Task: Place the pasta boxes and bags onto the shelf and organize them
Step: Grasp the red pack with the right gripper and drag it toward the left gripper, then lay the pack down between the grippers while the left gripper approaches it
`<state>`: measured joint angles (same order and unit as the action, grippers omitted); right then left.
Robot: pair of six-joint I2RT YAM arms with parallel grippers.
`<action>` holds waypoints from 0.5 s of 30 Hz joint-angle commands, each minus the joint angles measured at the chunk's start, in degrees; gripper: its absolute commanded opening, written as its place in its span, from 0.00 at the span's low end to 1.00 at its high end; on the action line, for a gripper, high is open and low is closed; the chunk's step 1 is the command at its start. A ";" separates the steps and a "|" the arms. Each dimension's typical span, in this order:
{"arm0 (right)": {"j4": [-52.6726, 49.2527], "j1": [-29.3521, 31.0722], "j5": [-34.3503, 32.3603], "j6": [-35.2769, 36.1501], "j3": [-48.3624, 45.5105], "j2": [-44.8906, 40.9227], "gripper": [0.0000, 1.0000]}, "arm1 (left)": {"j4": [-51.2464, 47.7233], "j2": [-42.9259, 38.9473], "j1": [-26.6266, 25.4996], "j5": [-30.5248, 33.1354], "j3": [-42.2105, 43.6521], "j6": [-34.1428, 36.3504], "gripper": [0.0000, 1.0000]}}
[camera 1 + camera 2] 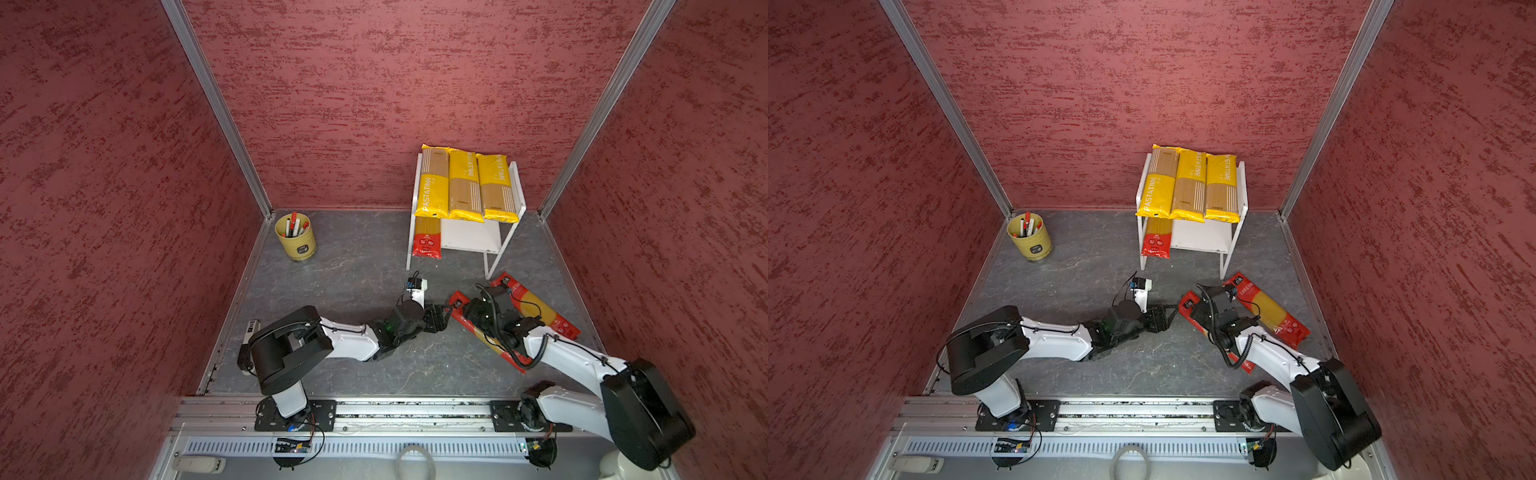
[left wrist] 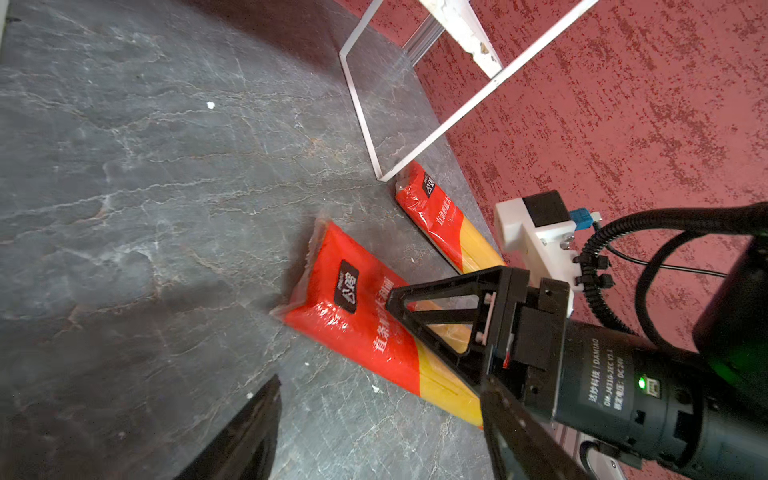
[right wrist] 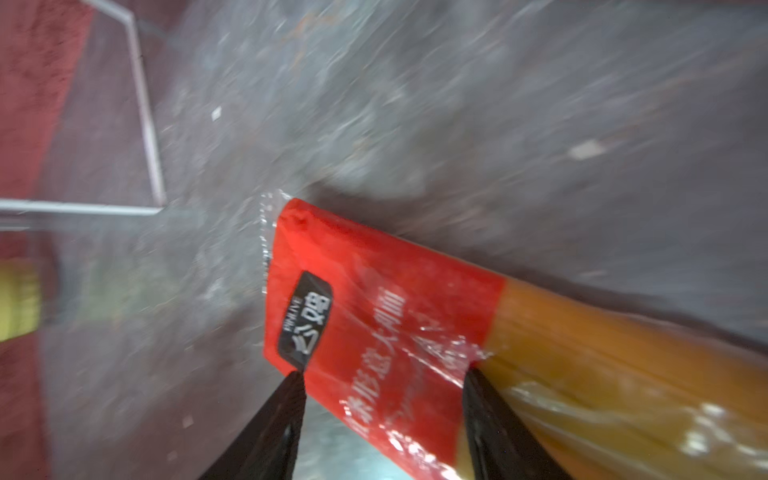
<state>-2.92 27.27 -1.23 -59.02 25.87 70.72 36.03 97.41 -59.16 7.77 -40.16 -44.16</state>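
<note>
You see three yellow packs [image 1: 465,187] with pale lettering and tan striped panels. Note the red pack [image 3: 374,299]: black label, white characters, orange-yellow spaghetti middle. The second red pack [image 1: 552,320] matches it; the third red pack [image 1: 427,245] shows red below tan-yellow. The shelf [image 1: 471,239] is white, the floor [image 1: 332,282] grey with pale veins, the walls [image 1: 374,83] mottled dark red, and the cup [image 1: 296,245] yellow-green.

Shelf [image 1: 473,237] stands rear right, against the back wall [image 1: 395,83]. Three PASTATIME packs [image 1: 465,187] lie side by side on its top tier. One spaghetti pack [image 1: 427,240] occupies the lower tier, left side. Before the shelf: inner spaghetti pack [image 1: 458,305], with outer spaghetti pack [image 1: 538,311] beside it, rightward. Pen cup [image 1: 296,239] stands rear left.
</note>
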 commanded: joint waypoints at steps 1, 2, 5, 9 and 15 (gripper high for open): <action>10.45 2.72 8.46 -8.74 0.88 7.13 0.62 | 0.32 -0.62 0.30 0.35 0.92 -1.00 0.75; 13.40 2.74 10.82 -9.04 1.64 9.01 0.62 | -0.11 -0.93 0.35 0.57 1.03 -1.17 0.75; 18.44 2.31 16.10 -8.83 1.95 10.04 0.62 | -3.60 -2.06 0.53 0.84 0.58 -1.09 0.75; 7.14 -2.55 17.36 -1.74 1.47 2.67 0.63 | -8.17 -2.98 -1.00 -1.96 -1.54 1.12 0.74; -15.83 -12.96 9.44 12.48 2.33 -6.98 0.67 | -5.15 1.69 -5.65 -7.40 -3.78 0.04 0.73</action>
<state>-5.15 17.43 12.10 -54.41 27.70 65.45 30.94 96.55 -63.59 3.73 -42.65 -44.16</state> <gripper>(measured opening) 0.665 0.733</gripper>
